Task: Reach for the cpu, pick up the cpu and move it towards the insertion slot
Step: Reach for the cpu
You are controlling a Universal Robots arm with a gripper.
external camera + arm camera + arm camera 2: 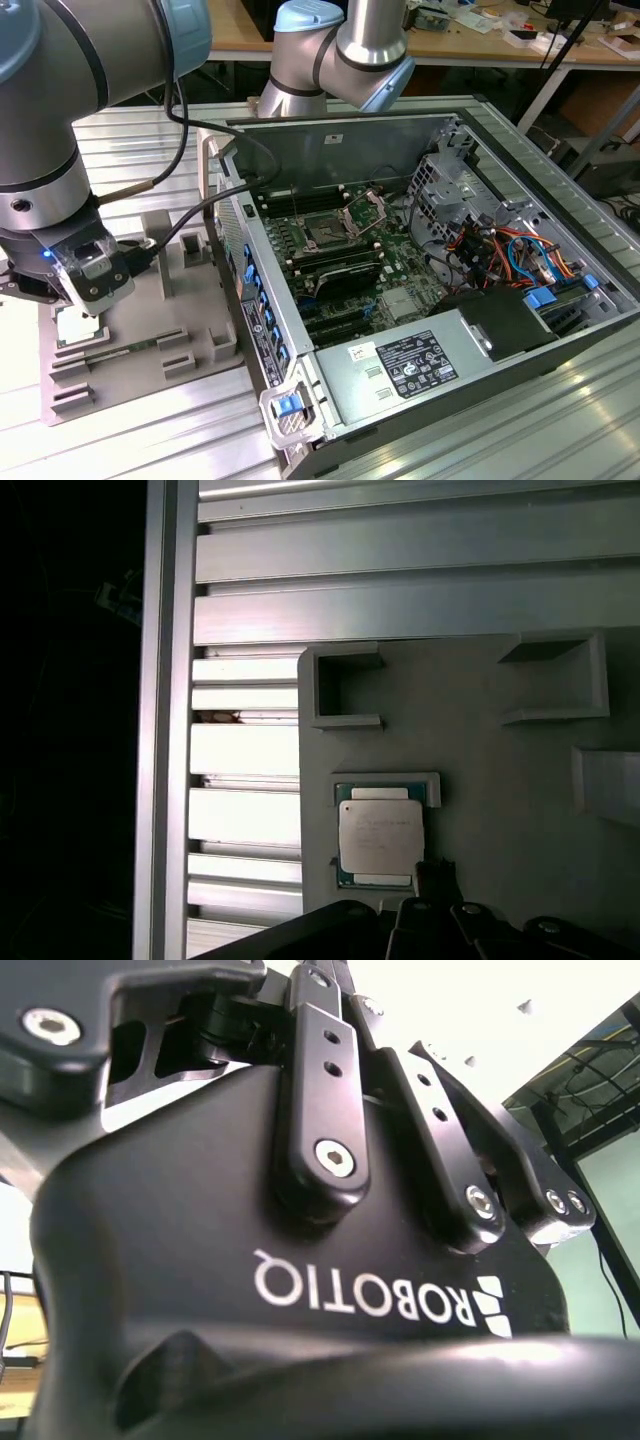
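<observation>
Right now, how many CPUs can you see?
1. The cpu lies in its pocket on the grey tray. The slot looks empty; the arm may hide others.

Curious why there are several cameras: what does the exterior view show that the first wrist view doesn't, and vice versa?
Exterior view: the grey robot arm, the open metal computer case and its square silver-framed insertion slot. First wrist view: a close look at the green rim around the flat silvery square cpu. Both: that cpu lying on the grey plastic tray, on the ribbed aluminium table.
</observation>
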